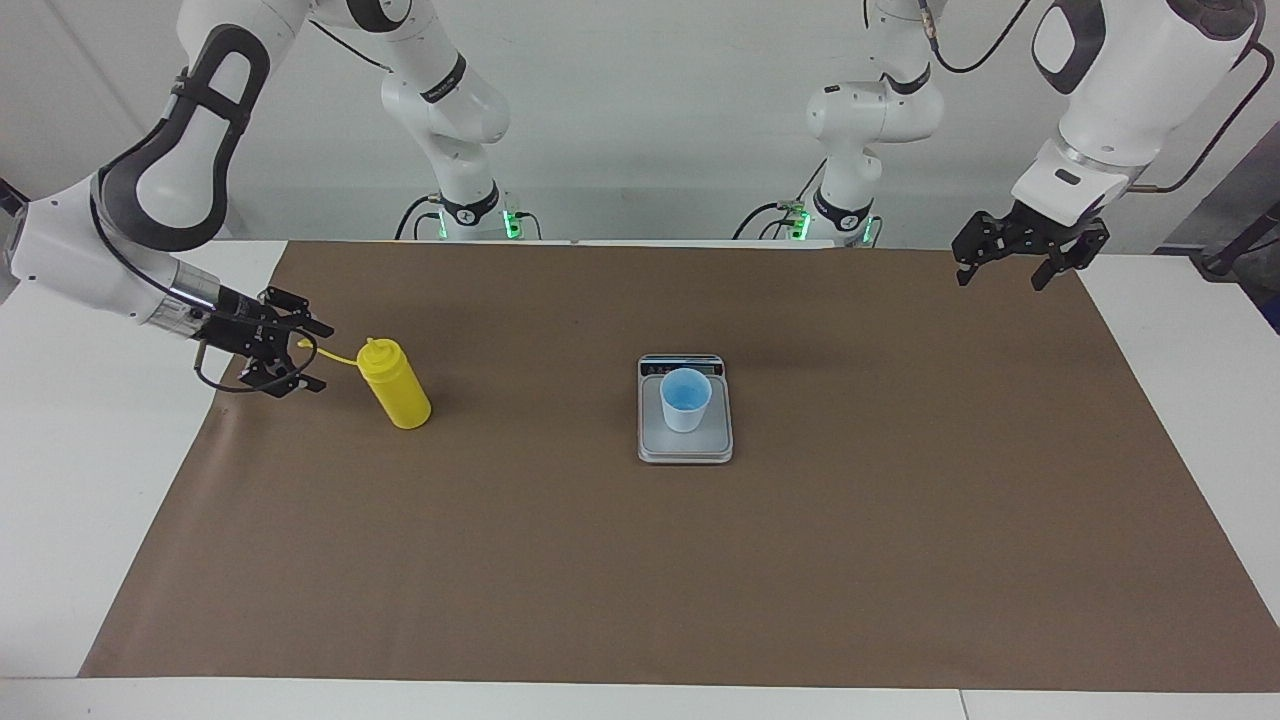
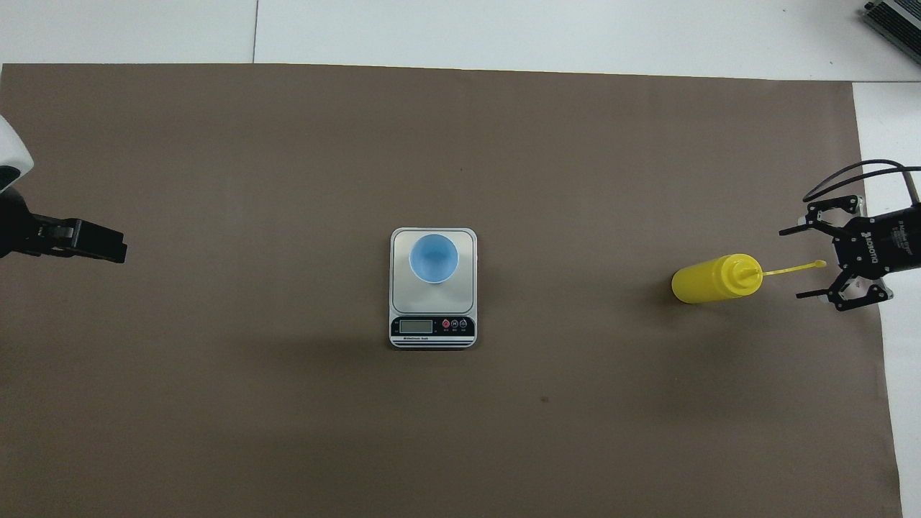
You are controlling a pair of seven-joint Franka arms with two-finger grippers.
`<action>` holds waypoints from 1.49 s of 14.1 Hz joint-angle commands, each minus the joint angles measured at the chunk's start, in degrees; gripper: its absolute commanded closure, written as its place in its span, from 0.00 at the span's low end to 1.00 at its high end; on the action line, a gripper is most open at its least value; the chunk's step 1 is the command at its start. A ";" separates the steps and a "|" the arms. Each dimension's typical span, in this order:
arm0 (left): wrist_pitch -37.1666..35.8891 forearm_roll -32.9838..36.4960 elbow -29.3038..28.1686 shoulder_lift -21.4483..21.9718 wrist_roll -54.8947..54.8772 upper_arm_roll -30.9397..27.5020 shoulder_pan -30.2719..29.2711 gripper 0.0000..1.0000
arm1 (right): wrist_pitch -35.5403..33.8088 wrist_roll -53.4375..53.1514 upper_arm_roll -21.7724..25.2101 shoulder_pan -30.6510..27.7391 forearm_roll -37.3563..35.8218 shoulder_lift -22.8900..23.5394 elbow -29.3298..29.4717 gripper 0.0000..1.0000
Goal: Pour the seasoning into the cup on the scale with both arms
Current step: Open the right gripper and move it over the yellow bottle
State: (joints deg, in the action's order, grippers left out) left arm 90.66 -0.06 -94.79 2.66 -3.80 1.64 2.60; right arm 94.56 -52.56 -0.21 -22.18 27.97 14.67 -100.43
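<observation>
The yellow seasoning bottle (image 1: 397,385) (image 2: 709,280) stands upright on the brown mat toward the right arm's end, its thin cap strap (image 2: 795,268) sticking out sideways. My right gripper (image 1: 318,357) (image 2: 791,263) is open and level with the bottle's top, beside it; the strap's end lies between its fingers, which are clear of the bottle. The pale blue cup (image 1: 685,398) (image 2: 434,257) stands on the plate of the silver-grey scale (image 1: 652,445) (image 2: 403,295) at mid-table. My left gripper (image 1: 1003,278) (image 2: 115,252) is open and empty, raised over the mat's edge at the left arm's end.
A brown mat (image 1: 640,580) covers most of the white table (image 1: 1180,330). The scale's dark display strip (image 2: 432,326) is at its end nearer to the robots.
</observation>
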 commanded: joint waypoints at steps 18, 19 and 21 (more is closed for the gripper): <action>1.19 -1.17 -2.24 1.65 -0.42 -0.15 -0.93 0.00 | 1.50 11.34 -0.50 -1.82 12.98 5.20 -7.94 0.00; 1.27 -1.17 -2.33 1.73 -0.42 -0.15 -0.93 0.00 | 1.85 11.17 -0.50 -1.72 13.25 5.02 -8.98 0.00; 1.27 -1.17 -2.33 1.74 -0.42 -0.15 -0.93 0.00 | 2.03 10.90 -0.50 -1.55 14.21 4.93 -9.87 0.00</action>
State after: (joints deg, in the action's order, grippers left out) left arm 90.67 -0.46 -94.89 2.66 -3.80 1.27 2.40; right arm 96.04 -41.04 -0.45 -23.67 39.89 19.79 -108.86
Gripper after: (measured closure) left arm 0.000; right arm 0.000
